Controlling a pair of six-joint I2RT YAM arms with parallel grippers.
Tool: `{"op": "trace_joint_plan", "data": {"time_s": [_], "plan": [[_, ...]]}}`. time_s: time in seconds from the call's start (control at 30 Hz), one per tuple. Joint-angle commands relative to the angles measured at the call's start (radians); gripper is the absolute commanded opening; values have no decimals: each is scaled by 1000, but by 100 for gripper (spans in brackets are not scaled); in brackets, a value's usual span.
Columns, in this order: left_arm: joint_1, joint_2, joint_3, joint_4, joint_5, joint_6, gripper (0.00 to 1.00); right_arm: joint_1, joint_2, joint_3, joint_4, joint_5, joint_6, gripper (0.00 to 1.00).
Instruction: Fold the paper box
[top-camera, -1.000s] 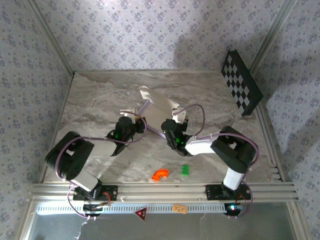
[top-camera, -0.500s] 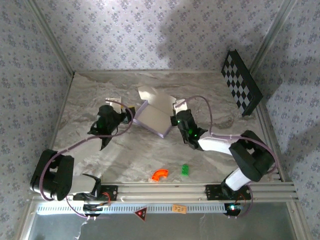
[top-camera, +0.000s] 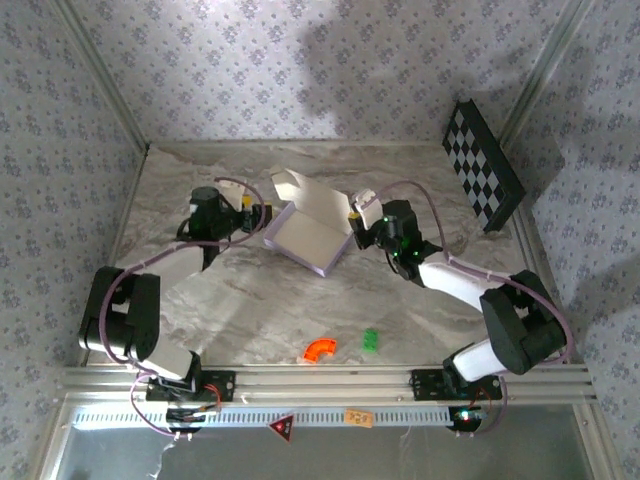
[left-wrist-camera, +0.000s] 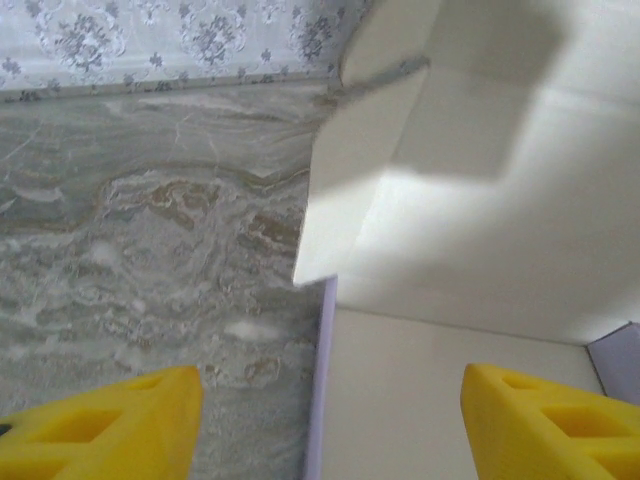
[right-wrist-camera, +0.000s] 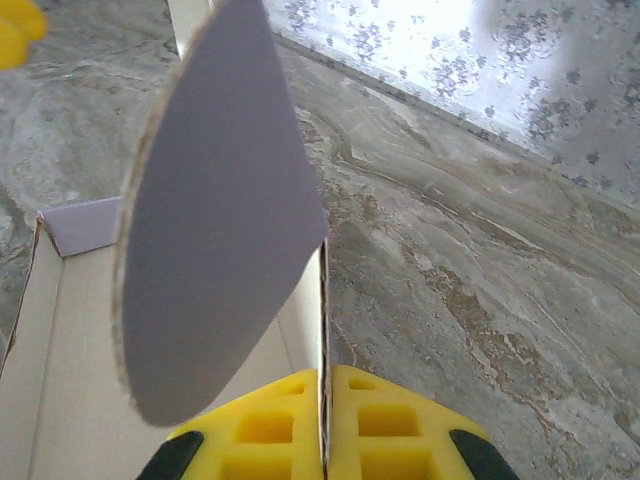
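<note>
As viewed from above, find paper box (top-camera: 308, 232) toward the back of the marble table (top-camera: 250, 300), between both arms, tray open upward, one flap raised at the far side. Record right gripper (right-wrist-camera: 325, 425) pinched tight on the right end of the box's raised flap, beneath a curved lilac tab. Record left gripper (left-wrist-camera: 328, 415) spread wide, straddling the left wall edge without contact. Note orange piece (top-camera: 320, 349) and green piece (top-camera: 370, 340) near the front edge, well apart from the box.
</note>
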Motion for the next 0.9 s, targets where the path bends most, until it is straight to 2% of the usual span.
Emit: {"op": "trace_joint_plan", "data": {"time_s": [0.0,0.17,0.4,0.63,0.77,0.87], "plan": [[19,50,88,-19,122,38,70,-36,-28,-1,-8,-140,-47,0],[18,125,184,-55,209,81,68,-73,-23,1,10,-180,-28,0],[11,169,231,-45,276,93,47,-99,-11,11,4,-213,-18,0],[-3,199,277,-107,333,147,40,-111,5,28,-14,-237,-15,0],[-8,196,289,-138,303,171,17,-113,12,42,-30,-233,6,0],[-10,184,283,-148,282,175,6,-111,14,43,-31,-221,33,3]]}}
